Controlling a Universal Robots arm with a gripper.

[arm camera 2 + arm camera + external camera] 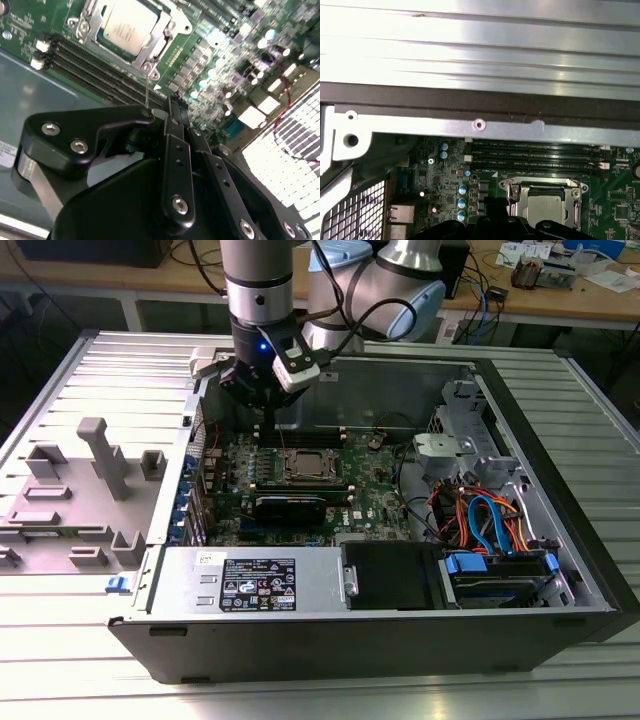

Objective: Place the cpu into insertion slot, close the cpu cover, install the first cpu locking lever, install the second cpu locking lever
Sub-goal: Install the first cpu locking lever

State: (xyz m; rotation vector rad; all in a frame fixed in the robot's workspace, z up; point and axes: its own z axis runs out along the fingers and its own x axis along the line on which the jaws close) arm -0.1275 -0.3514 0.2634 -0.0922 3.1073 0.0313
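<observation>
Ribbed metal table point(60, 670), open case point(400, 640): gripper point(175, 104) above the green board point(375, 485).
Its fingers look pressed together, holding nothing, over the memory slots point(85, 65) just beside the cpu point(125, 25), which lies flat mid-board inside the lowered cover point(152, 50).

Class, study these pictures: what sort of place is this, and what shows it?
Probably a robotics lab or workshop: a robot arm reaches into an open computer case on a ribbed metal table, with cluttered workbenches behind.
</observation>
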